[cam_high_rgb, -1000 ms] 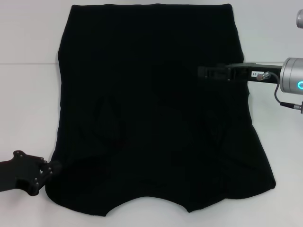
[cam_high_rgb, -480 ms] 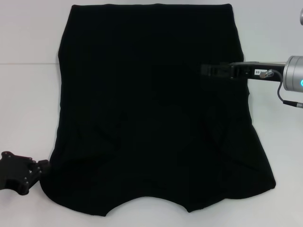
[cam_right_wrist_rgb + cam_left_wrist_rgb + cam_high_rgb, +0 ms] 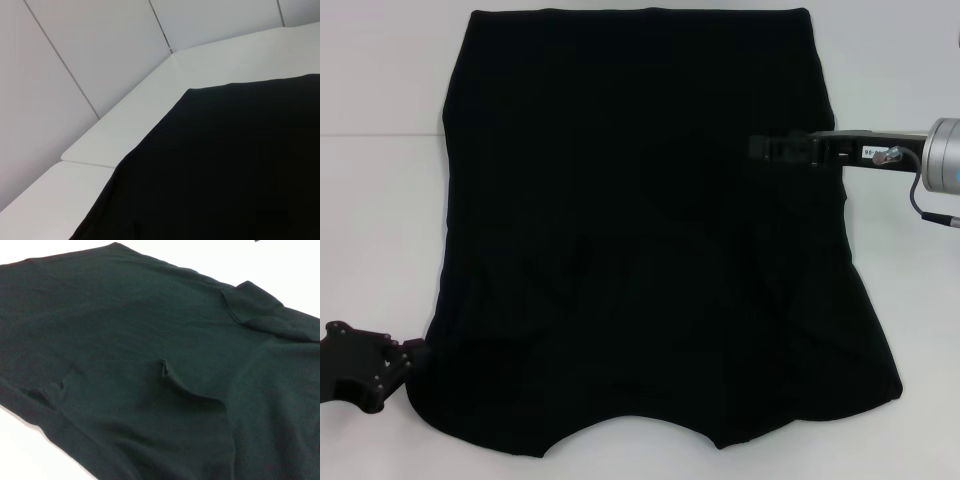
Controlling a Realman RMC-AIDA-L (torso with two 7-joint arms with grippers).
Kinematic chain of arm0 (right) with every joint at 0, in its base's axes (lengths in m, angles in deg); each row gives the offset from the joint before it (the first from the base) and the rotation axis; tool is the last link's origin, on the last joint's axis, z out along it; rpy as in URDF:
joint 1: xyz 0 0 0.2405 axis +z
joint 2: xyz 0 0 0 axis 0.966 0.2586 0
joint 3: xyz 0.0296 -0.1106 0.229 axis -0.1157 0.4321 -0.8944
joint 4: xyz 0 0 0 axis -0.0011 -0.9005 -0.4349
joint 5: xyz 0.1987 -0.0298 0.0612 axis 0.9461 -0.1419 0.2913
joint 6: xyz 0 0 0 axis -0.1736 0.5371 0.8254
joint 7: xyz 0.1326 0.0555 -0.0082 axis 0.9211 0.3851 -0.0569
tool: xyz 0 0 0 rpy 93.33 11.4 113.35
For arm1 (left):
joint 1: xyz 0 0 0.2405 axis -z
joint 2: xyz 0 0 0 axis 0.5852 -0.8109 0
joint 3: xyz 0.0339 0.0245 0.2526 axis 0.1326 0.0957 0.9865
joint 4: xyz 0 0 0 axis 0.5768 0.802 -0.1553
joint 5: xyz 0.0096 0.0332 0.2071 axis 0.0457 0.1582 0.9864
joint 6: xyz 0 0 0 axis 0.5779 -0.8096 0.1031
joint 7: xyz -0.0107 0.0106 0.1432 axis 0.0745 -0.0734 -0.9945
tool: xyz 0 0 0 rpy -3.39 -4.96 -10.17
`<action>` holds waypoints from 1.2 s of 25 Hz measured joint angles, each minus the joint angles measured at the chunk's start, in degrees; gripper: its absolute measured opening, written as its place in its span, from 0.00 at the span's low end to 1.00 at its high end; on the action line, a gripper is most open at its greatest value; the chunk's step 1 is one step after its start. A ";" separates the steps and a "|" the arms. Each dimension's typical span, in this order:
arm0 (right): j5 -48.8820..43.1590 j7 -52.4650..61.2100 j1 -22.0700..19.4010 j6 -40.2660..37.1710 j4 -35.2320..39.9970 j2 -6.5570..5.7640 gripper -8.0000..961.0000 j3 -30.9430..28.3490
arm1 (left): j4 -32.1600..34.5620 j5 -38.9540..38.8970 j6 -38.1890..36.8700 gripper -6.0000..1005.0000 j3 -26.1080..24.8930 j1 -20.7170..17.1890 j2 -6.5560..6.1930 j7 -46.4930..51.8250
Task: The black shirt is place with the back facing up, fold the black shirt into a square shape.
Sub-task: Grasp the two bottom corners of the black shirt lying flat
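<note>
on the white table [image 3: 380,220] lies the black shirt [image 3: 640,240] — left gripper [image 3: 415,357] beside its corner, right gripper [image 3: 760,148] above; jaw state unclear.

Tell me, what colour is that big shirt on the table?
Plain black shirt, no lettering showing; clearest in the head view.

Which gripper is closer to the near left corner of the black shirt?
Left. The left gripper sits right beside that corner of the black shirt; the right gripper reaches over the shirt's right side, farther back.

Black shirt [image 3: 150,365] spread flat w/ small wrinkles, white surface [image 3: 300,275].
</note>
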 joint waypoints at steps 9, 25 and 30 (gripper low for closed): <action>-0.41 3.30 -1.05 0.39 -0.49 -1.49 0.89 0.13 | 0.32 0.69 -0.43 0.04 -0.26 -0.30 -0.11 0.67; -0.41 7.52 -2.73 0.42 -0.25 -2.86 0.89 0.06 | 0.00 0.32 -0.20 0.04 -0.80 -0.63 -0.11 0.29; -0.43 7.48 -2.68 0.44 0.00 -2.64 0.89 0.13 | -0.77 0.28 -0.17 0.04 -0.38 -0.11 -0.06 0.16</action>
